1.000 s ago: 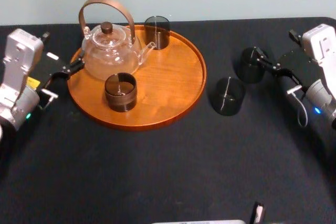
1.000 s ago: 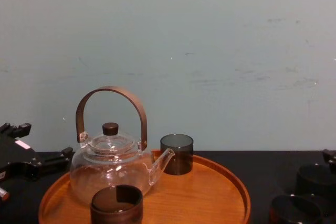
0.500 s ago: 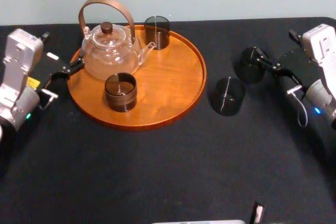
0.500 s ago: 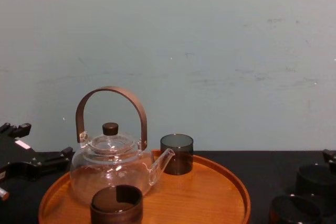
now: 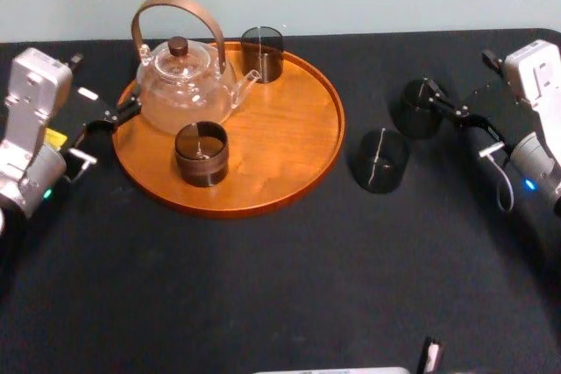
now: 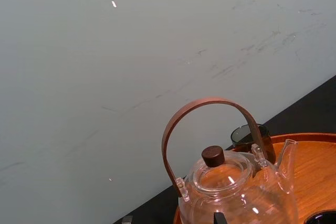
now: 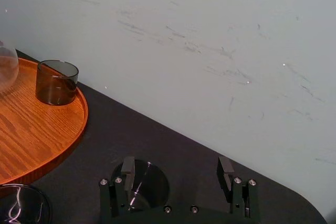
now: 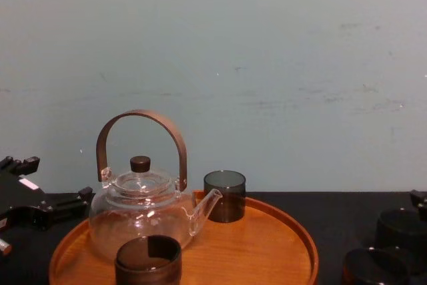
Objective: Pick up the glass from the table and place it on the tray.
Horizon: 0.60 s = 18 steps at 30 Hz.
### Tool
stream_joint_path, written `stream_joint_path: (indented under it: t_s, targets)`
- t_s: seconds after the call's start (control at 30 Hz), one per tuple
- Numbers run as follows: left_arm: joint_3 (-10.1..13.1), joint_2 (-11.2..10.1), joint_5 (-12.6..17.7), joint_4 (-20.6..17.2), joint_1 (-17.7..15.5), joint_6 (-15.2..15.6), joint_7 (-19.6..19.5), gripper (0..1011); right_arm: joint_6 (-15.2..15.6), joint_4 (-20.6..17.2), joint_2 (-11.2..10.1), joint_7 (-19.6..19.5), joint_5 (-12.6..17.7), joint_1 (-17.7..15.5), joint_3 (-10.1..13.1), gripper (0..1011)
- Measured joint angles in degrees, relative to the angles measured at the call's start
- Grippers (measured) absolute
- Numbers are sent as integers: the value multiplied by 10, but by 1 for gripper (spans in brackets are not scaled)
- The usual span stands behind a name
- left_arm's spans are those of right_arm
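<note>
In the right wrist view, the right gripper is seen with its jaws spread wide. A short dark smoked glass stands upright on the flat black matte counter. It is just behind one jaw and partly in the gap between both; whether it is touched cannot be told. A second dark glass is also on the counter. A third dark glass stands on the large round orange-brown wooden tray.

In the left wrist view, the tips of the jaws of the left gripper are seen set wide apart. Before them a clear glass teapot with a curved brown wooden handle stands on the tray.

In the head view, the tray is placed on the far left part of the counter. The teapot is on its far left part, the third dark glass is at its far rim, and a fourth dark glass is on its near left part. The short dark smoked glass is found on the counter, well right of the tray, at the right gripper. The second dark glass stands between it and the tray, a little nearer, apart from both. The left gripper is held just beside the left rim of the tray.

In the chest view, the teapot and the two glasses on the tray are seen upright from the side. The two glasses on the counter are at the right.
</note>
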State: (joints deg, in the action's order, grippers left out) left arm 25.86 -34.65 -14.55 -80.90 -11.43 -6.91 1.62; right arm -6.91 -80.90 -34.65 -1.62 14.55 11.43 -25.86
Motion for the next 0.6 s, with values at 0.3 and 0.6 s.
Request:
stream_joint_path:
  t_s: [0.3,0.6]
  targets:
    - [0,0,0,0,0,0,0,1001,0,0,0,0,0,0,0,1002]
    - [0,0,0,0,0,0,0,1001,-2,1,0,25,8,-4,6,1003]
